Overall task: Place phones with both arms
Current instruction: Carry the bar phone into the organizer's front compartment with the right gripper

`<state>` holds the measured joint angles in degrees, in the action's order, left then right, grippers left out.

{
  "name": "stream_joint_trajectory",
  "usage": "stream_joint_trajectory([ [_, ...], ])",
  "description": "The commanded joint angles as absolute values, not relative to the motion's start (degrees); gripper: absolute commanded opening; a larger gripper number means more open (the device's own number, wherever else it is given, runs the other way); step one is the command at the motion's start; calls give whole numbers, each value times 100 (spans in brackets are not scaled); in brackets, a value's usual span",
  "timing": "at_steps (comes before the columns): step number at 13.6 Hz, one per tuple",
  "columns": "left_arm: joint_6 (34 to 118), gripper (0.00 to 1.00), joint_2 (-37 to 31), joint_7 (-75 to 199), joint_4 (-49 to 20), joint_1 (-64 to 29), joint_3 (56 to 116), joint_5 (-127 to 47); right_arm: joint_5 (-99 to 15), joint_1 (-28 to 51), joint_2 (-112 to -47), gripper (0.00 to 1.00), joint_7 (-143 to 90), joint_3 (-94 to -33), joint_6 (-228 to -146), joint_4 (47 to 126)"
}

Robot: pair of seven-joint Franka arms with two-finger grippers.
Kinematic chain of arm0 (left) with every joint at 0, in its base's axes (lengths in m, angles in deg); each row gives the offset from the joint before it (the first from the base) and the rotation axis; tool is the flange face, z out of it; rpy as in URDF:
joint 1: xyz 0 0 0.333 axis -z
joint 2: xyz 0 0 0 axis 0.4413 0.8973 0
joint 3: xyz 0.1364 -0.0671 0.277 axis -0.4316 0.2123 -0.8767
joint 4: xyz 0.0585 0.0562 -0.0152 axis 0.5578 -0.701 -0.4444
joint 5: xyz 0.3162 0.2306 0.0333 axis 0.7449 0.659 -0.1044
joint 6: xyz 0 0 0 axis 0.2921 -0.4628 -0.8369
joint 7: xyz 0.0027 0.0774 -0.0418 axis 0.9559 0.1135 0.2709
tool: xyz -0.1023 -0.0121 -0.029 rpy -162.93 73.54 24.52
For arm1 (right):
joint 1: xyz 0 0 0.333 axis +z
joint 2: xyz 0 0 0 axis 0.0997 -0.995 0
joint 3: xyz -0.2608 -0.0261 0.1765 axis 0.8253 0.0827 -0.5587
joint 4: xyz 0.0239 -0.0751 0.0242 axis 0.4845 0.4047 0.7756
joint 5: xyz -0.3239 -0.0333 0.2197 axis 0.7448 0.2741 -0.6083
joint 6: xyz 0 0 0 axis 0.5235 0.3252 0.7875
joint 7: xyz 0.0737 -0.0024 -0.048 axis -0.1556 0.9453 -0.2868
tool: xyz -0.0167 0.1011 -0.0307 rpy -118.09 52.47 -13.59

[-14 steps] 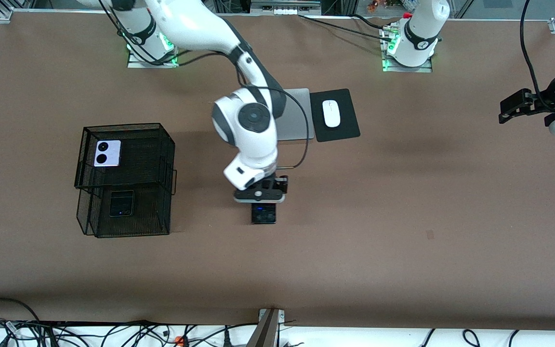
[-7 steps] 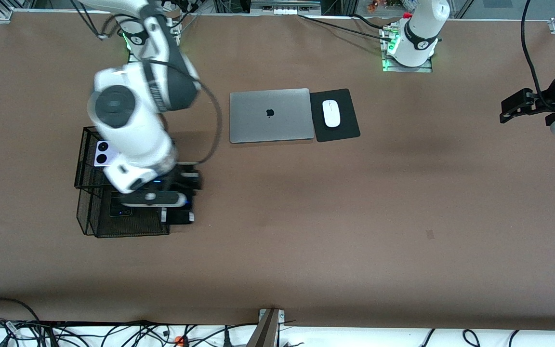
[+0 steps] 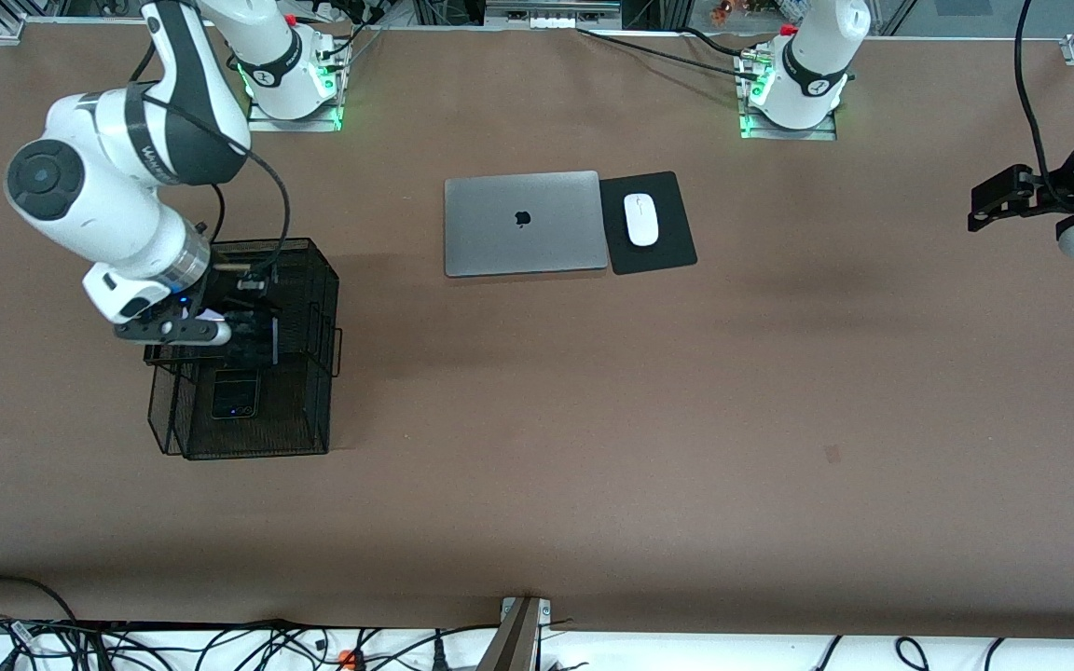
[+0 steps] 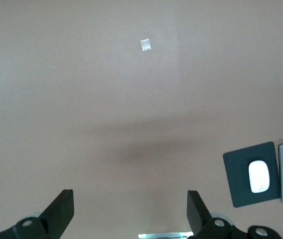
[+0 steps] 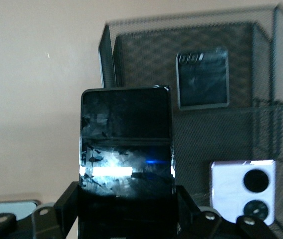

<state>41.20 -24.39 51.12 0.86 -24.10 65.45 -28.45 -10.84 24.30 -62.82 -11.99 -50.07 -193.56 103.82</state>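
Observation:
My right gripper [image 3: 250, 337] is shut on the long slim black phone [image 3: 257, 341] and holds it over the black mesh basket [image 3: 313, 280]. In the right wrist view the slim phone [image 5: 126, 139] stands out between the jaws of this gripper [image 5: 126, 211]. The lilac-white folded phone [image 5: 242, 191] lies in the basket's upper tray and is mostly hidden under the gripper in the front view. The black folded phone [image 3: 235, 393] lies in the lower tray nearer the front camera and also shows in the right wrist view [image 5: 202, 78]. My left gripper [image 3: 989, 200] waits open and empty at the left arm's end of the table [image 4: 130, 214].
A closed silver laptop [image 3: 523, 224] lies mid-table toward the bases, with a white mouse [image 3: 640, 219] on a black mat [image 3: 672, 247] beside it. The mouse [image 4: 259, 176] also shows in the left wrist view. A small tape patch [image 3: 832, 454] marks the brown table.
My right arm has swung from the middle of the table to the mesh basket, carrying the slim black phone. The laptop is uncovered. The left arm has barely moved.

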Motion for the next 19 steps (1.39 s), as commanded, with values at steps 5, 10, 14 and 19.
stream_joint_trajectory([
  [5, 4090, 100, -2480, 5736, 221, -2434, 6529, -3129, -952, 2364, -5797, 0, -1097, -5123, -19689, 11281],
  [10, 4090, 100, -2427, 5746, 415, -2434, 6529, -3085, -961, 2241, -6183, 0, -1115, -5096, -20110, 11281],
  [14, 4107, 100, -2436, 5719, 424, -2460, 6521, -3120, -970, 2214, -6456, 0, -1133, -5096, -20463, 11272],
  [19, 4116, 100, -2436, 5728, 450, -2565, 6529, -3164, -978, 2214, -6474, 87, -1089, -5105, -20463, 11255],
])
